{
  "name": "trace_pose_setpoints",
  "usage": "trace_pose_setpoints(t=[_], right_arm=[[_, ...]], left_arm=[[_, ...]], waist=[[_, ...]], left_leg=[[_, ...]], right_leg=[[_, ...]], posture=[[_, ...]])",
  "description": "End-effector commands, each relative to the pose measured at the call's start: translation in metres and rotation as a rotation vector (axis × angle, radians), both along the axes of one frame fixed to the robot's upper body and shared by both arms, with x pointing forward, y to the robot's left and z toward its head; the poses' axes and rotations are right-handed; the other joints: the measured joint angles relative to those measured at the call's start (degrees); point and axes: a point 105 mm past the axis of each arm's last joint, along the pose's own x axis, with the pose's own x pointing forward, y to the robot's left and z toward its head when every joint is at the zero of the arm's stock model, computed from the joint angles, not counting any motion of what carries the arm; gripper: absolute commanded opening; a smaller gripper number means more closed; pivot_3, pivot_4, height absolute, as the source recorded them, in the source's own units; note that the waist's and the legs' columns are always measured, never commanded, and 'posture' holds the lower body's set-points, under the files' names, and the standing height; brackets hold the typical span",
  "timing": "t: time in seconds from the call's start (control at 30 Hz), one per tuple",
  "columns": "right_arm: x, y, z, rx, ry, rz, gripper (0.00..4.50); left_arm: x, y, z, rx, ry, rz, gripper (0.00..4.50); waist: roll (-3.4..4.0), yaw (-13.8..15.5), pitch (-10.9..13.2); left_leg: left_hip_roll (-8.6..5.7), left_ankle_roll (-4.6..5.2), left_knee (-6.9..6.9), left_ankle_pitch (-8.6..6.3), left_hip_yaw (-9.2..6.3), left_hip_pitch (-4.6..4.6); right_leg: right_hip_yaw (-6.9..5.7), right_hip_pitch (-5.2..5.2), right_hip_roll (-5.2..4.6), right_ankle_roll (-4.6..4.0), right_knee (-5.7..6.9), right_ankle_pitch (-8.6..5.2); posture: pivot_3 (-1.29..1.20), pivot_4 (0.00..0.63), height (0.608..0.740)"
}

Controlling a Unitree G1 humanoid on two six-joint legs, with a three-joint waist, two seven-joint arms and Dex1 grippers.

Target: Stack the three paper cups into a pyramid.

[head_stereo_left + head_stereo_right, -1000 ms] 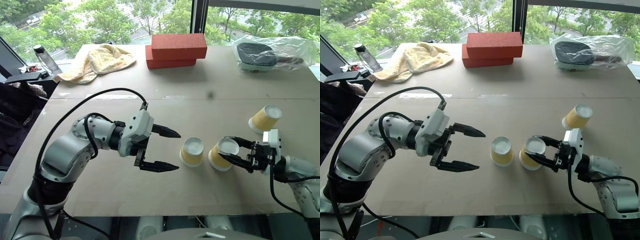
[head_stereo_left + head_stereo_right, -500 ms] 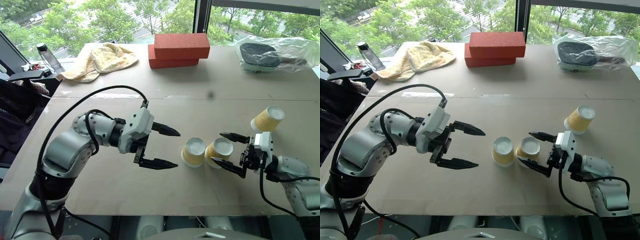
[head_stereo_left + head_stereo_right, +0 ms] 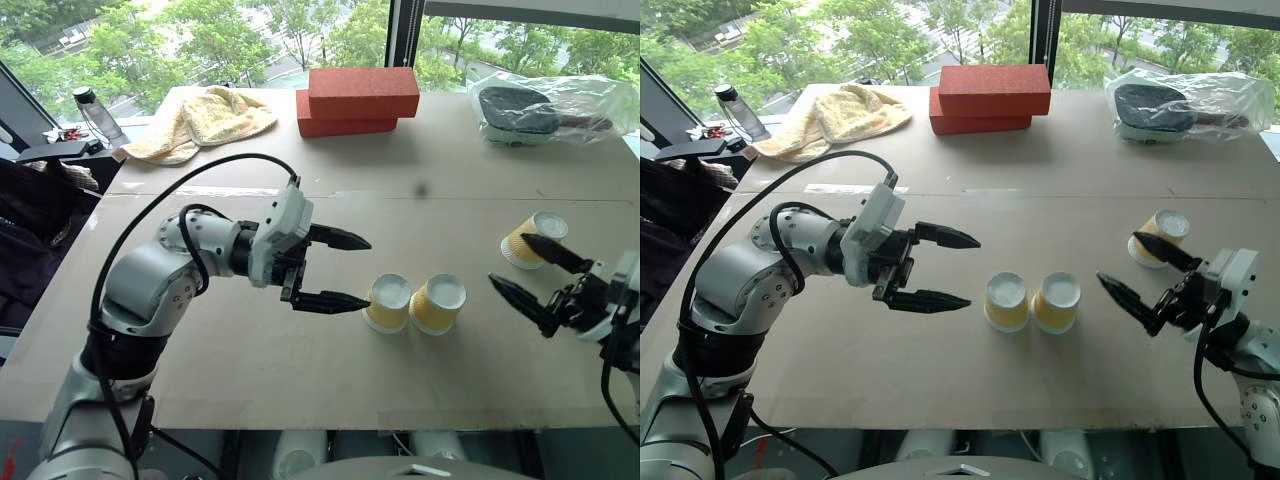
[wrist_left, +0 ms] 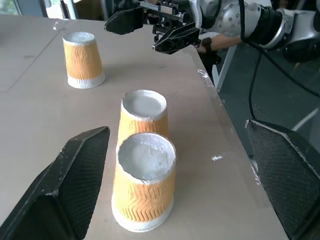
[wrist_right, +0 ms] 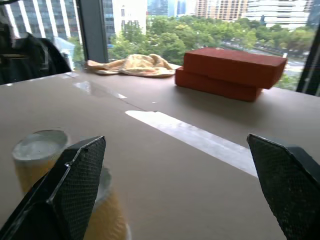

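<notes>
two yellow paper cups [image 3: 386, 303] [image 3: 438, 304] stand upside down, touching, mid-desk [image 3: 250, 370]; the third cup [image 3: 529, 240] stands likewise at their 2 o'clock. left pincer [image 3: 350, 271] released at their 9 o'clock, right pincer [image 3: 522, 272] released, empty, at 3 o'clock.

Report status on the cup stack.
Both grippers open, left, right. Two cups side by side; third cup apart, unstacked. Nothing in the way.
</notes>
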Motion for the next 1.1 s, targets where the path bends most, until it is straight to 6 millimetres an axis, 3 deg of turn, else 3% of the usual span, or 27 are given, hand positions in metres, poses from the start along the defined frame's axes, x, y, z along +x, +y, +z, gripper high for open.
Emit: trace_pose_setpoints(t=[0.03,0.23,0.57,0.73,1.03,1.1], right_arm=[[0.021,-0.036,0.018,0.024,-0.080,-0.230,4.47],[0.043,-0.060,-0.001,0.031,0.012,-0.357,4.47],[0.051,-0.045,-0.011,0.090,0.087,-0.258,4.47],[0.059,-0.050,-0.025,0.030,0.139,-0.314,4.47],[0.063,-0.046,-0.026,0.075,0.166,-0.301,4.47],[0.063,-0.046,-0.026,0.083,0.174,-0.300,3.93]], left_arm=[[0.009,-0.008,0.015,-0.025,-0.030,0.046,4.50],[0.020,-0.015,0.015,-0.003,-0.031,0.121,4.50],[0.022,-0.018,0.005,0.025,-0.034,0.142,4.50],[0.021,-0.018,0.004,0.031,-0.037,0.132,4.50],[0.020,-0.018,0.003,0.032,-0.034,0.122,4.50],[0.020,-0.019,0.003,0.031,-0.033,0.120,4.50]], waist=[[0.00,0.0,0.0],[0.01,0.1,0.0],[0.03,0.0,0.0],[0.03,0.1,0.0],[0.03,0.0,0.0],[0.04,0.0,0.0]], left_leg=[[-0.01,0.00,0.06,0.00,0.00,-0.02],[0.00,-0.02,-0.08,0.01,-0.10,-0.09],[0.01,-0.02,-0.06,0.01,-0.04,-0.05],[0.01,-0.02,-0.06,0.01,-0.05,-0.07],[0.01,-0.02,-0.06,0.01,-0.05,-0.07],[0.01,-0.02,-0.06,0.01,-0.05,-0.07]], right_leg=[[0.01,-0.01,0.00,0.00,0.03,0.00],[0.05,-0.03,0.02,0.00,-0.03,0.00],[0.05,-0.03,0.02,0.00,0.00,0.00],[0.06,-0.04,0.01,0.01,-0.01,0.00],[0.06,-0.04,0.02,0.00,-0.01,0.00],[0.06,-0.04,0.01,0.00,-0.01,0.00]], posture=[[0.00,0.150,0.730],[0.00,0.150,0.730],[0.00,0.150,0.730],[0.00,0.150,0.730],[0.00,0.150,0.730],[0.00,0.150,0.730]])
